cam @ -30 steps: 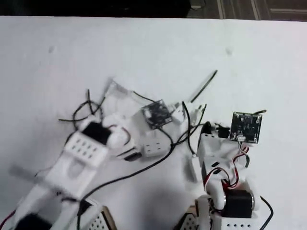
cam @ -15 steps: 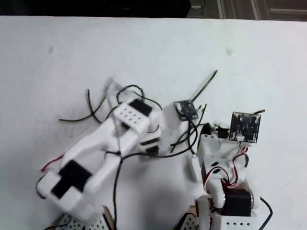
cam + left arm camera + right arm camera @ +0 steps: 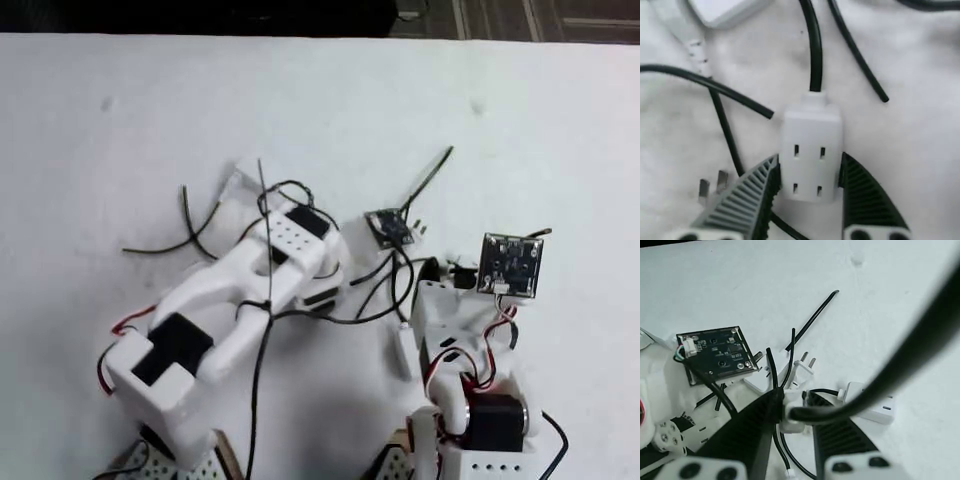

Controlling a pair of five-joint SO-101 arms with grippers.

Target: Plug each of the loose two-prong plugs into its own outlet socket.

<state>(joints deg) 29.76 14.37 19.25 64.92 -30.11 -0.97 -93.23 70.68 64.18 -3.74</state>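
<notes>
My left fingers [image 3: 750, 200] are spread on either side of the white outlet block [image 3: 812, 130], which lies slots-up on the bench [image 3: 300, 90]; my right fingers [image 3: 747, 435] pinch a white plug [image 3: 790, 415] on its black cord; I judge this the steadying step; next I should clamp the block, then line the plug up squarely over one pair of slots.
</notes>
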